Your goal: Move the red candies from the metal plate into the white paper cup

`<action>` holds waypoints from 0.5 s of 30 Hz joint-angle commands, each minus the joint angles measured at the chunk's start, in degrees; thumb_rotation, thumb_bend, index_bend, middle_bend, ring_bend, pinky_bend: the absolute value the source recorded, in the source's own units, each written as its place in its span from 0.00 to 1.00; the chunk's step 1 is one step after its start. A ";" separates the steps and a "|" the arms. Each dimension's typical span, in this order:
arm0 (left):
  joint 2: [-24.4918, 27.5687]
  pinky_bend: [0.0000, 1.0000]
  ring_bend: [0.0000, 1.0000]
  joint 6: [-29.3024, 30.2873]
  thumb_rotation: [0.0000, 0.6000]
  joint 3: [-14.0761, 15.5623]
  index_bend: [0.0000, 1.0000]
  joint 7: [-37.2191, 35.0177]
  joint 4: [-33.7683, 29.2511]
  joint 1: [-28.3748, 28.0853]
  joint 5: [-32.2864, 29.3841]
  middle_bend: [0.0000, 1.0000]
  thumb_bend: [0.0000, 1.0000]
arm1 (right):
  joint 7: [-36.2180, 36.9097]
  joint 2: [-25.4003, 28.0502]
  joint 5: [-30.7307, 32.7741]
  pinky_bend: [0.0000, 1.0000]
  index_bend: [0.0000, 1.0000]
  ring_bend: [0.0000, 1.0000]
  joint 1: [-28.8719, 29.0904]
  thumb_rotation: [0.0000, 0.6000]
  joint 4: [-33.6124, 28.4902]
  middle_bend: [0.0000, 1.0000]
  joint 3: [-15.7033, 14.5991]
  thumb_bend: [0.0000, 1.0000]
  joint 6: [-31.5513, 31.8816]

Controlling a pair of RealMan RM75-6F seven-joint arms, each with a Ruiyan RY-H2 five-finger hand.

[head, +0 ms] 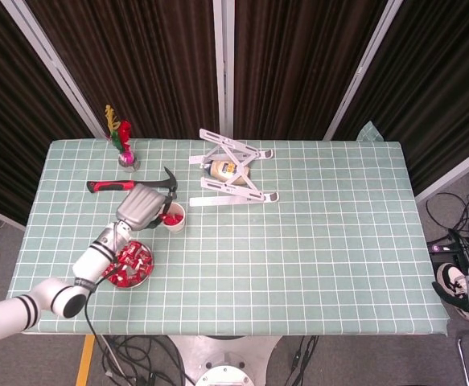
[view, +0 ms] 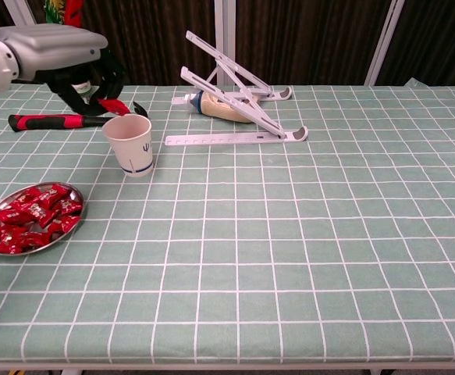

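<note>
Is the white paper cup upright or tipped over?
Upright. The white paper cup stands on its base with its open mouth facing up, and the left hand holds a red candy just above its rim.

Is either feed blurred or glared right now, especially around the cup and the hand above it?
Head view: sharp, evenly lit, no glare; the left hand covers part of the white paper cup. Chest view: cup and metal plate crisp; the hand and its pinched red candy look slightly soft against the dark curtain. Right hand in view only at the head view's right edge.

left hand beside white paper cup
</note>
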 commanded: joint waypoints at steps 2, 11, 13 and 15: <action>-3.77 1.00 0.97 -1.50 1.00 -0.65 0.68 5.29 4.47 -2.94 -3.35 0.74 0.52 | 0.12 0.04 0.37 0.44 0.08 0.16 -0.15 1.00 0.18 0.30 0.04 0.10 -0.01; -5.54 1.00 0.97 -2.16 1.00 -0.24 0.66 8.91 5.64 -4.41 -6.71 0.73 0.51 | 0.42 -0.09 0.78 0.44 0.08 0.16 -0.23 1.00 0.56 0.30 0.11 0.10 -0.20; -5.92 1.00 0.97 -1.73 1.00 0.25 0.66 10.10 6.41 -4.76 -6.38 0.72 0.51 | 0.46 -0.12 0.77 0.43 0.08 0.16 -0.17 1.00 0.59 0.30 0.10 0.10 -0.33; -6.23 1.00 0.97 -1.46 1.00 0.46 0.65 10.74 6.73 -4.96 -6.44 0.72 0.51 | 0.50 -0.15 0.77 0.44 0.08 0.16 -0.18 1.00 0.64 0.30 0.12 0.10 -0.30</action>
